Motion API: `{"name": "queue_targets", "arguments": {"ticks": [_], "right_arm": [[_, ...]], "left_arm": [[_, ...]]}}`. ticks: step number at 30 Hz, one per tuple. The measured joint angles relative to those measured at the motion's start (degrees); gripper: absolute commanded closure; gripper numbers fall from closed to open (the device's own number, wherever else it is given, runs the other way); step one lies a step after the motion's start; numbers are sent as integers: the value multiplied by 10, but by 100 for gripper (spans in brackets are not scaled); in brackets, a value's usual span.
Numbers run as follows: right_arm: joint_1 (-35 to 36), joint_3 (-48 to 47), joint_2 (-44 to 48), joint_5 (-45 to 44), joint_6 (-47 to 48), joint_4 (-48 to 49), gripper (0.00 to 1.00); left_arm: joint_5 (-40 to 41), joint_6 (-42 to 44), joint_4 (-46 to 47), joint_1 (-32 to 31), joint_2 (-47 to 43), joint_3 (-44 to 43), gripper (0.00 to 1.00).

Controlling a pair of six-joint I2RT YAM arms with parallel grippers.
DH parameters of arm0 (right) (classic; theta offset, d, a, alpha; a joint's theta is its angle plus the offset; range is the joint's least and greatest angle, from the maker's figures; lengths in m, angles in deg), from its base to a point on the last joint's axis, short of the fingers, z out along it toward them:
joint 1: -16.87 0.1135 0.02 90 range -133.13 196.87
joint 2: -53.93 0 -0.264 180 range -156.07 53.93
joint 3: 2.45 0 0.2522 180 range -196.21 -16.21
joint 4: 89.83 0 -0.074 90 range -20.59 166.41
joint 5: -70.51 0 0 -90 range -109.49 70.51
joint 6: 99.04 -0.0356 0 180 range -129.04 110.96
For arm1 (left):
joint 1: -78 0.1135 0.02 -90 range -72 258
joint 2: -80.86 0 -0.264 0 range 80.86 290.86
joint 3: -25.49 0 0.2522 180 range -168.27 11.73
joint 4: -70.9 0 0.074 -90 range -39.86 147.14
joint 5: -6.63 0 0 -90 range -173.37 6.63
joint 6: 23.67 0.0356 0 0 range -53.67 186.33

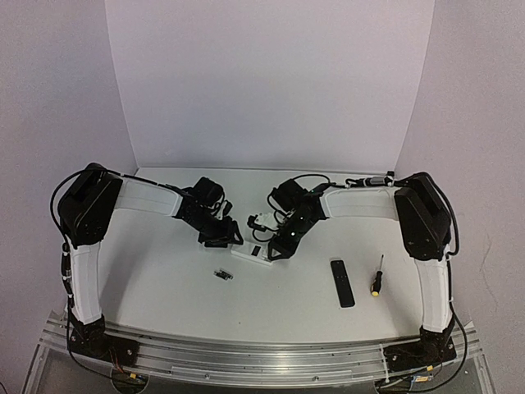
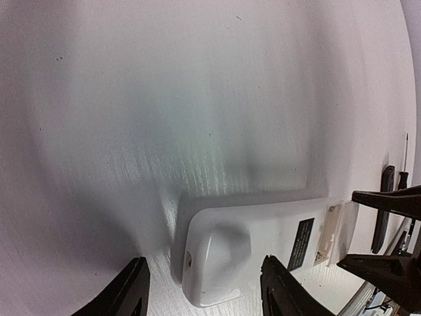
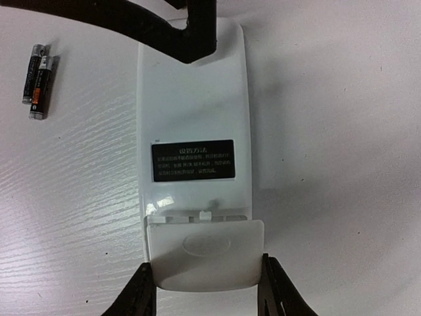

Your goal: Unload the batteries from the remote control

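Batteries (image 3: 36, 80) beside remote control (image 3: 194, 99), right pincer (image 3: 208, 284) pinching its cover (image 3: 207, 253), left pincer (image 2: 204, 266) spread

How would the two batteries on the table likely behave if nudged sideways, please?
The batteries are smooth cylinders lying on their sides, so they would probably roll. Being tiny, they likely feel light and could slip from a loose pinch.

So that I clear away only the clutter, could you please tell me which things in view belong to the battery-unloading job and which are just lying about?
Part of the job:
- white remote control, lying face down
- two batteries, already out beside it
- its battery cover, slid off the end

Just lying about:
- black remote
- screwdriver
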Motion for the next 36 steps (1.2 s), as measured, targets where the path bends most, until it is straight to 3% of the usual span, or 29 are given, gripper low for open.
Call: {"name": "queue_targets", "arguments": {"ticks": [36], "right_arm": [[10, 19, 0, -15, -46, -4, 70]], "left_arm": [[21, 0, -2, -27, 5, -7, 47]]}}
